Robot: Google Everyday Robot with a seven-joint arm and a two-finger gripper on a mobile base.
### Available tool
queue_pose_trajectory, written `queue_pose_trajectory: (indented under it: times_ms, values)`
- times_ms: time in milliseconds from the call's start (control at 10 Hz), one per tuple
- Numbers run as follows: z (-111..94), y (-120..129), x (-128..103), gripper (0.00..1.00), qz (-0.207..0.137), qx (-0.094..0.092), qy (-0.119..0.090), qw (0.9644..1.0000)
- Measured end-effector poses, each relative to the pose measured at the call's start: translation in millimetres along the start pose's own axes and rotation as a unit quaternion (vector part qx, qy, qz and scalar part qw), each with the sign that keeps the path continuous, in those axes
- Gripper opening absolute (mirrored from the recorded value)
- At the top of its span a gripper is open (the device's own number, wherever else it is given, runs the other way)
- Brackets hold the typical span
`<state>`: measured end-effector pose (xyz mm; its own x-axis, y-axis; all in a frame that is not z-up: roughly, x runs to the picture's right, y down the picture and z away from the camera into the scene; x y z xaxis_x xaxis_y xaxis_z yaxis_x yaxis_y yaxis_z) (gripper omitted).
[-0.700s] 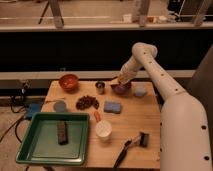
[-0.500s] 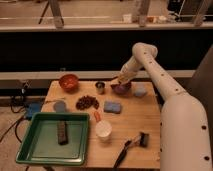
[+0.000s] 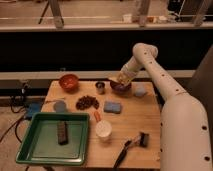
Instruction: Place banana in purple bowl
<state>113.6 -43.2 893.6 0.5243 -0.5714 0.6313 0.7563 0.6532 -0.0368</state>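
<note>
The purple bowl stands at the back of the wooden table, right of centre. My gripper hangs just above the bowl at the end of the white arm that reaches in from the right. A pale yellowish piece at the gripper's tip may be the banana; I cannot tell it apart clearly from the gripper.
An orange bowl stands at the back left. A small metal cup, a pile of dark bits, a blue sponge, a white cup, a brush and a green tray holding a dark bar share the table.
</note>
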Motion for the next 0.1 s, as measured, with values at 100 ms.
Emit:
queue_pose_trajectory:
  times_ms: [100]
  values:
    - [-0.1,0.1,0.8,0.61,0.000,0.001,0.001,1.0000]
